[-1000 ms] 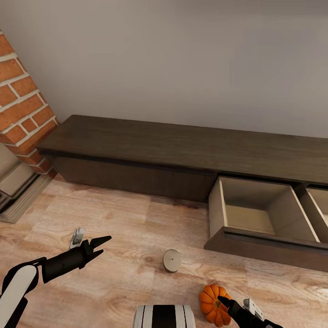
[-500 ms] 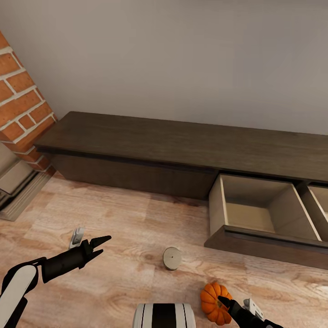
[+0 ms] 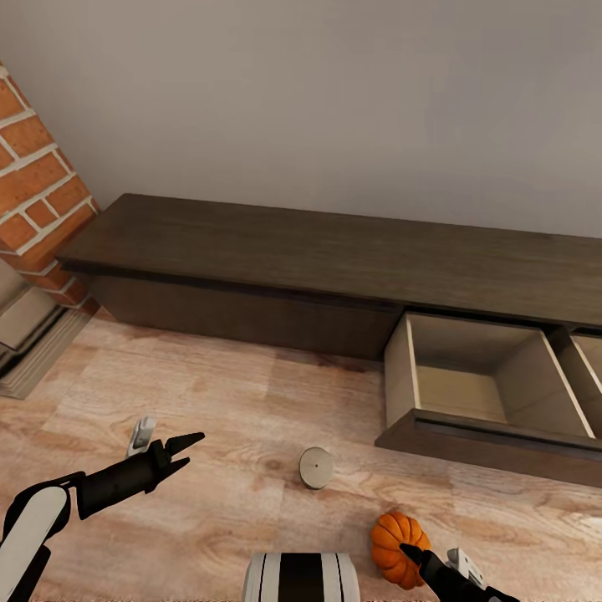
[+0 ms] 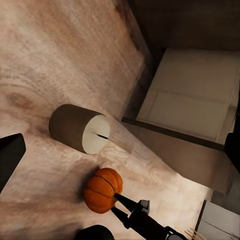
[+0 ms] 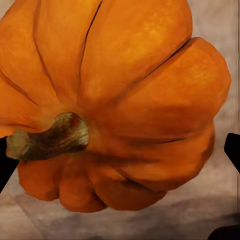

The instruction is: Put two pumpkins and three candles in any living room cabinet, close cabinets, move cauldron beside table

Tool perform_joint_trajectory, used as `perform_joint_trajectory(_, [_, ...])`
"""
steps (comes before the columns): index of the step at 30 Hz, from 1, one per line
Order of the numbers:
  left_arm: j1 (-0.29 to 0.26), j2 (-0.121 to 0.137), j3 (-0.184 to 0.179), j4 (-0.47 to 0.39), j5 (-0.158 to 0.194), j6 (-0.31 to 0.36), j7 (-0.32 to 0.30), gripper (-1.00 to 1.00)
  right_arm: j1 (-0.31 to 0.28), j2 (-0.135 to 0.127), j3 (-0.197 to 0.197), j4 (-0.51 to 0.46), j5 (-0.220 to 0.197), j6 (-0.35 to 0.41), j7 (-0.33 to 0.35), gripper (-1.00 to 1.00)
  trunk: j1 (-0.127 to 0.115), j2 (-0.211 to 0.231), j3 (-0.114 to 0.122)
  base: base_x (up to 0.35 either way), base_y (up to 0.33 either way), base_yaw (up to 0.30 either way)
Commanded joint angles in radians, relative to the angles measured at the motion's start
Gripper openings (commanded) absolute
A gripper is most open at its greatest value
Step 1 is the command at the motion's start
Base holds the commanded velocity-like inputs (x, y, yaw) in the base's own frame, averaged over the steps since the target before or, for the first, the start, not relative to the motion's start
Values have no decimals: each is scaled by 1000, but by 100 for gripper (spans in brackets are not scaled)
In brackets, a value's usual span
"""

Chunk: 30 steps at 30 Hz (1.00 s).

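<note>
An orange ribbed pumpkin [image 3: 393, 535] lies on the wood floor at the lower right, close up in the right wrist view [image 5: 130, 100]. My right gripper [image 3: 410, 553] is open, its tips at the pumpkin's near side, as the left wrist view [image 4: 119, 204] also shows. A pale candle [image 3: 316, 466] stands upright mid-floor, ahead of the pumpkin. My left gripper [image 3: 194, 449] hangs open over bare floor, left of the candle. The long dark cabinet [image 3: 251, 259] runs along the wall, with one drawer [image 3: 468, 376] pulled out and empty.
A second drawer [image 3: 585, 368] shows at the far right edge, also pulled out. A brick column [image 3: 33, 192] and a pale stepped hearth [image 3: 25, 334] stand at the left. My own base [image 3: 301, 577] sits at the bottom middle.
The whole picture has slid slightly upward, so the camera moved. Both arms keep their pose in the view. The pumpkin now sits a little higher against my right fingertips.
</note>
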Motion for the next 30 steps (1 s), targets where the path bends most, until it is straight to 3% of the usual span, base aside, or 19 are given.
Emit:
perform_joint_trajectory(1, [-1, 0, 0, -4, -9, 4, -10, 100, 0, 0, 6, 0, -11, 6, 2, 100, 0, 0, -5, 0, 0, 0])
perform_joint_trajectory(4, [-1, 0, -1, -9, -9, 4, -10, 100, 0, 0, 6, 0, -11, 6, 2, 100, 2, -1, -16, 0, 0, 0])
perform_joint_trajectory(30, [0, 0, -1, -11, -9, 4, -10, 100, 0, 1, 5, 0, -12, 4, 2, 100, 2, -1, -16, 27, 7, 0])
